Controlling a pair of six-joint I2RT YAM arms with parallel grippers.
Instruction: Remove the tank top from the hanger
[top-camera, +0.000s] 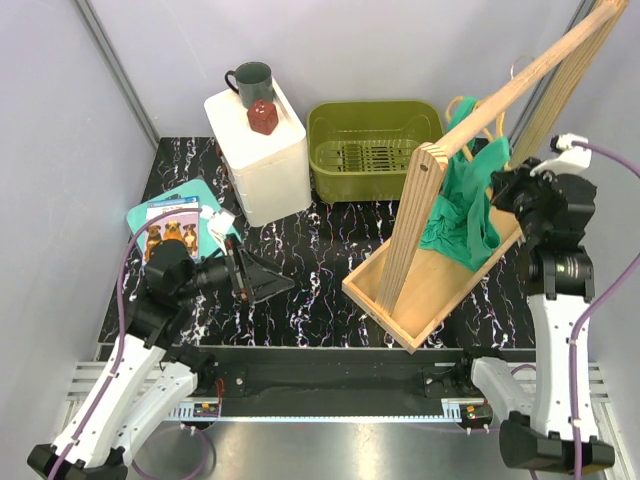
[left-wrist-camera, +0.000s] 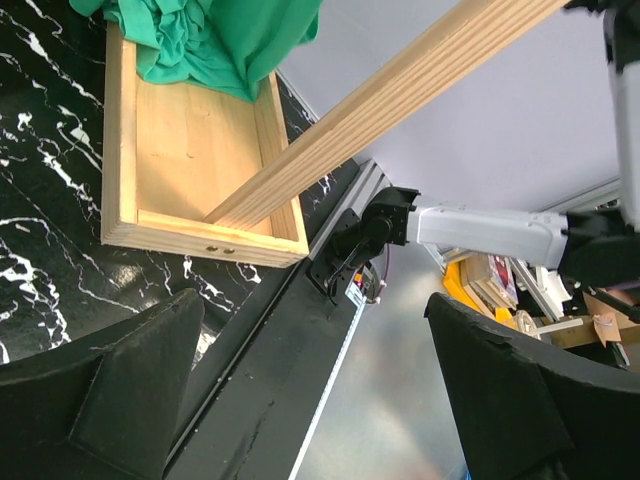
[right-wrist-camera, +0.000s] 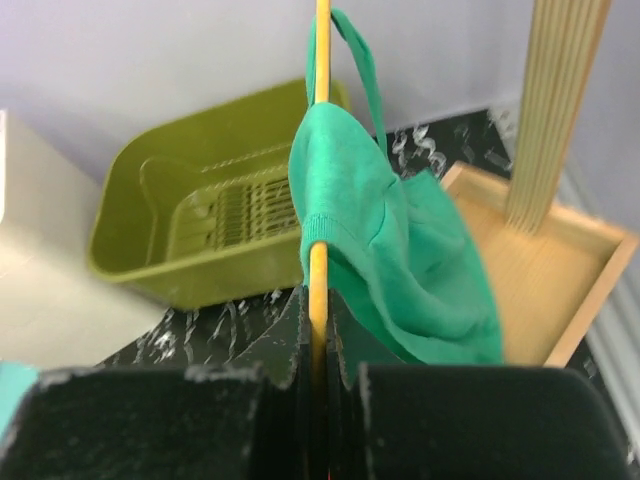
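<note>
At right wrist: right end effector (right-wrist-camera: 318, 355) clamps hanger (right-wrist-camera: 319, 275) | overhead: clamp hidden

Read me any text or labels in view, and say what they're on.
Nothing is readable.
Card with dog pictures, on the teal cloth: print too small.
Sticker by the arm base: blurred.
Tank top and hanger: no text seen.

Seemingly a lab: panel-walled robot bench (top-camera: 320, 265)
</note>
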